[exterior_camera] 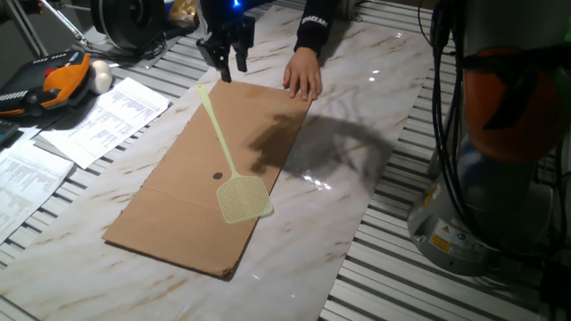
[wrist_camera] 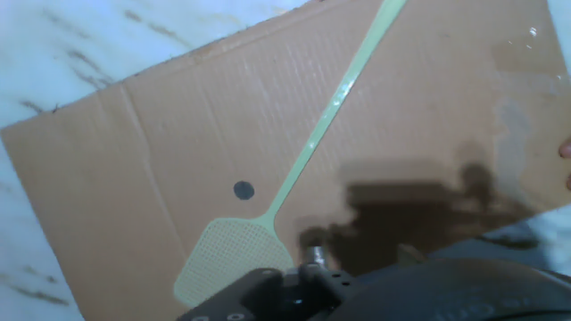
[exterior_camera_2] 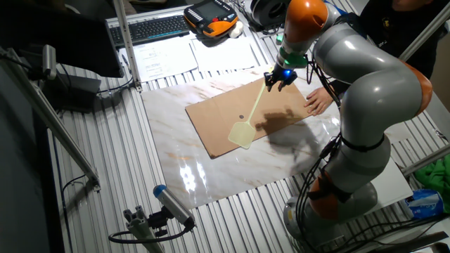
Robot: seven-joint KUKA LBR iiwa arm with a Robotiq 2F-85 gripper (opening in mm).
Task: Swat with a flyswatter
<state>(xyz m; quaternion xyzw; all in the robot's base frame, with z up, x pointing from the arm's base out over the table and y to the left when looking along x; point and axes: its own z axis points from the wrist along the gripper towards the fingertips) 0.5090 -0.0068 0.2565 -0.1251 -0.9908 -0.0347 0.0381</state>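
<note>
marble table [exterior_camera: 375, 116] | flat cardboard sheet [exterior_camera: 178, 209] on it | paper sheets [exterior_camera: 103, 120] at edge

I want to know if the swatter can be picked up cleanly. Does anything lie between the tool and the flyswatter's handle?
Nothing visible does. The tool hangs well above the far tip of the flyswatter, which lies flat on the cardboard sheet. A person's hand rests on the sheet's far corner, beside the tool, not in its path.

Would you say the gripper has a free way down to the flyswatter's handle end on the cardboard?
Probably yes. The gripper hangs well above the handle end of the flyswatter; nothing lies between them. The person's hand rests on the cardboard edge, off to one side.
</note>
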